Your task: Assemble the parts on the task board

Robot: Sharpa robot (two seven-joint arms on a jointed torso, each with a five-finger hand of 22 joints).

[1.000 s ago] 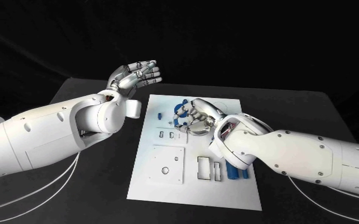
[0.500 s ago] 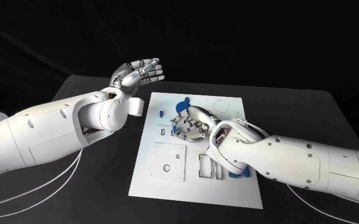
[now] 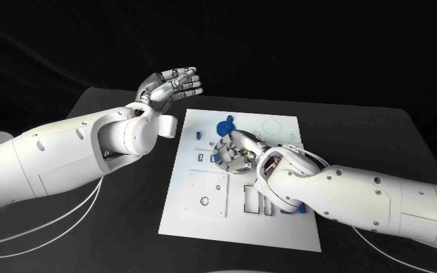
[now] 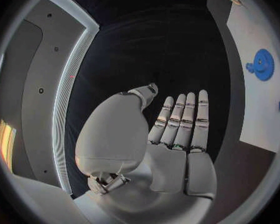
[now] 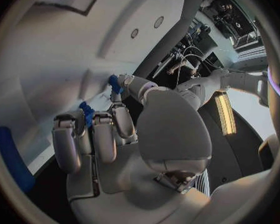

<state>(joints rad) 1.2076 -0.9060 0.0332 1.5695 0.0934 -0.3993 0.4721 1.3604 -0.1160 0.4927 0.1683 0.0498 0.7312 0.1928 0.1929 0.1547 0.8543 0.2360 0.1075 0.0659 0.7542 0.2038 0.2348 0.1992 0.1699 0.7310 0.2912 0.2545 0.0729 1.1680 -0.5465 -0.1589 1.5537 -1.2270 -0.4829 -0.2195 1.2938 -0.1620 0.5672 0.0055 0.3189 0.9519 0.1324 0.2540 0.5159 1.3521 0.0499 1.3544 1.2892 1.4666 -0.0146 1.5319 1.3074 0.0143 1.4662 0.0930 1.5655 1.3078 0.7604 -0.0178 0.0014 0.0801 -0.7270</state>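
Your left hand [image 3: 171, 86] is up in the air off the task board's [image 3: 273, 222] far-left corner, over the black table [image 3: 109, 235]. Fingers are straight and lie side by side, palm bare, holding nothing; the left wrist view [image 4: 177, 134] shows the same.

Your right hand [image 3: 235, 153] is down on the board's upper middle, fingers curled toward the surface. In the right wrist view [image 5: 109, 134] a small blue part [image 5: 114, 83] sits at a fingertip and another blue piece [image 5: 87, 112] shows between the curled fingers. Can't tell whether either is actually pinched or just touched.

Parts you can see on the board:
- blue gear [image 3: 224, 125], flat, just beyond the right hand's fingertips; the left wrist view also picks it up [image 4: 262, 63]
- small blue peg [image 3: 195, 137] near the board's left edge, level with the gear
- blue cylinders [image 3: 293, 207] at the right side of the board, mostly hidden under the right forearm

White square plate [image 3: 204, 198] with a round hole lies on the board's near-left area, with rectangular slots [image 3: 255, 200] just beside it.
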